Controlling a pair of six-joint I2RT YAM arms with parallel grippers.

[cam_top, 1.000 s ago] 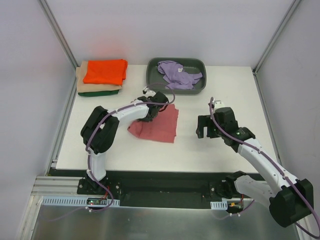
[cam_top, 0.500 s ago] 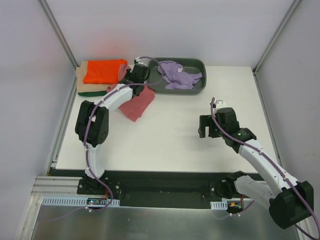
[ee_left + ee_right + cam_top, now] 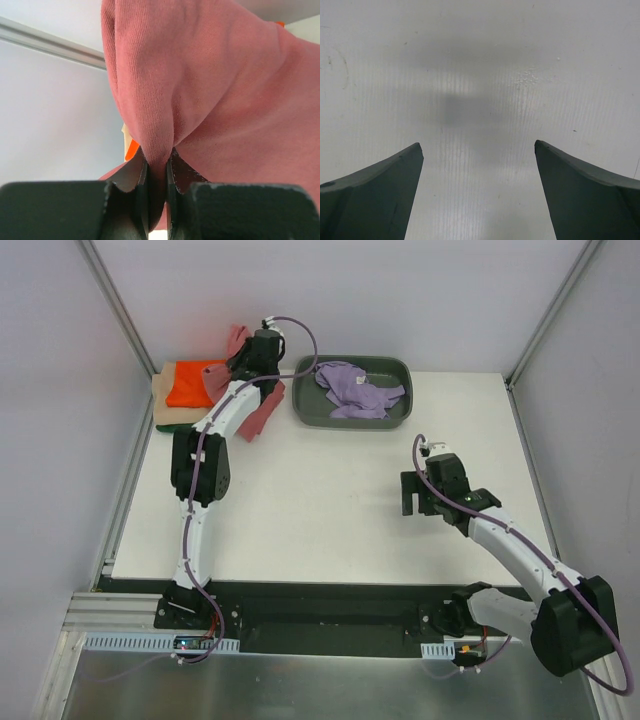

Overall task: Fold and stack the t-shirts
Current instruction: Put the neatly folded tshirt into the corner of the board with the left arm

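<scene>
My left gripper (image 3: pixel 243 364) is shut on the folded rose-red t-shirt (image 3: pixel 262 408) and holds it in the air beside the stack at the back left. In the left wrist view the rose-red cloth (image 3: pixel 210 90) is pinched between the jaws and fills much of the frame. The stack has an orange t-shirt (image 3: pixel 192 383) on top, a tan one (image 3: pixel 160 412) under it and a dark green one (image 3: pixel 172 427) at the bottom. A crumpled lavender t-shirt (image 3: pixel 355 388) lies in the tray. My right gripper (image 3: pixel 419 496) is open and empty over bare table (image 3: pixel 480 100).
The dark grey tray (image 3: pixel 398 412) stands at the back centre of the white table (image 3: pixel 330 510). Metal frame posts (image 3: pixel 120 310) rise at the back corners, with grey walls on both sides.
My left arm has carried the rose-red t-shirt from the table's middle to the back left, lifting it up beside the stack. The right gripper has barely moved.
</scene>
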